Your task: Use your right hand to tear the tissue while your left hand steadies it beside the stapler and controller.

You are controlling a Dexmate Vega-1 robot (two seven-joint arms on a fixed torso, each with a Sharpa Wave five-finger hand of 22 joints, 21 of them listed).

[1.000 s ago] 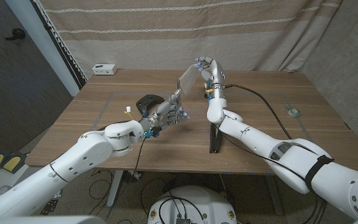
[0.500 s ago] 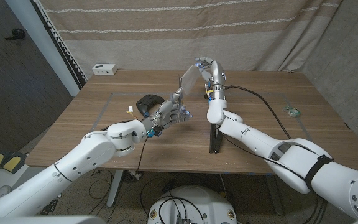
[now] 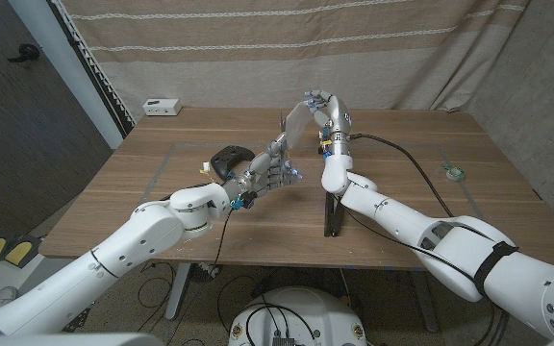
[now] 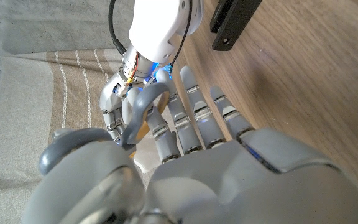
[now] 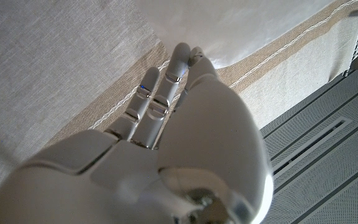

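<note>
One tissue [image 3: 296,125], pale sheet held in air above table [image 3: 402,173] middle, held by right hand, at the scissors in left hand. Right hand [image 3: 325,111] pinches upper edge, fingers curled together. Left hand [image 3: 269,170] holds scissors by the handles, other fingers spread. One black controller [image 3: 225,158] just behind left hand. One black stapler [image 3: 332,213] under right forearm.
</note>
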